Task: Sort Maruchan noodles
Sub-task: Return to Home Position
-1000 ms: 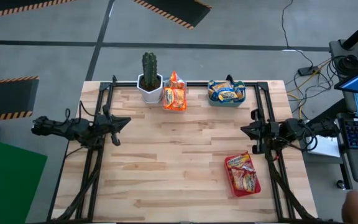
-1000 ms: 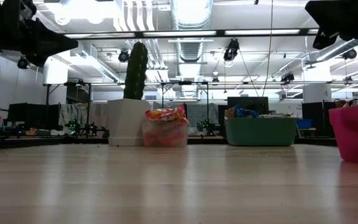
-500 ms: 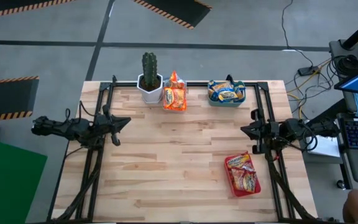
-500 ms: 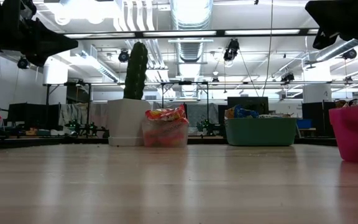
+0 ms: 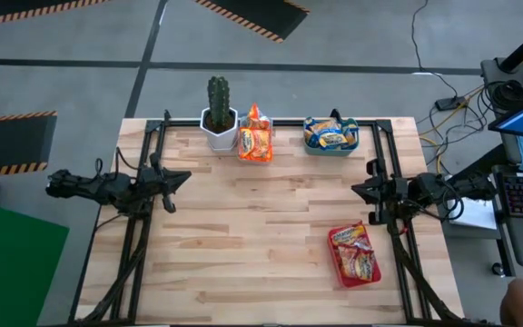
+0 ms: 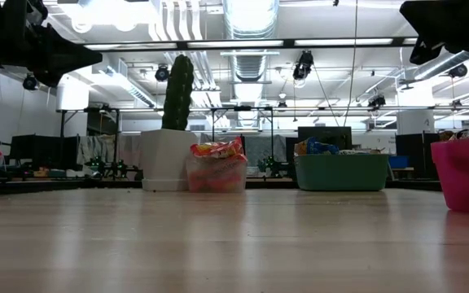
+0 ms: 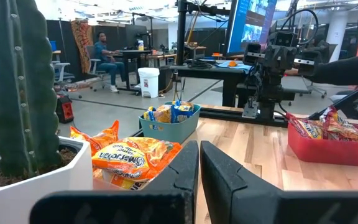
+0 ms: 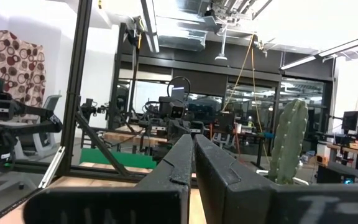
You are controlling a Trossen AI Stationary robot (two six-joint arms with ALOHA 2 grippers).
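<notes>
Left gripper (image 5: 185,177) hanging at bench (image 5: 261,236) left edge, right gripper (image 5: 356,191) at right edge; both pinched closed, empty, giving work area clearance. Maruchan noodles (image 5: 254,143) lying colour-sorted in bins (image 5: 331,152), far and right edges.

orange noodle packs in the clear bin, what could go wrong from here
The orange noodle packs are heaped above the clear bin's rim, so one might slide off beside the cactus pot. The red packs also rise above the red bin's rim near the right gripper, which is shut; a swing there could clip them.
</notes>
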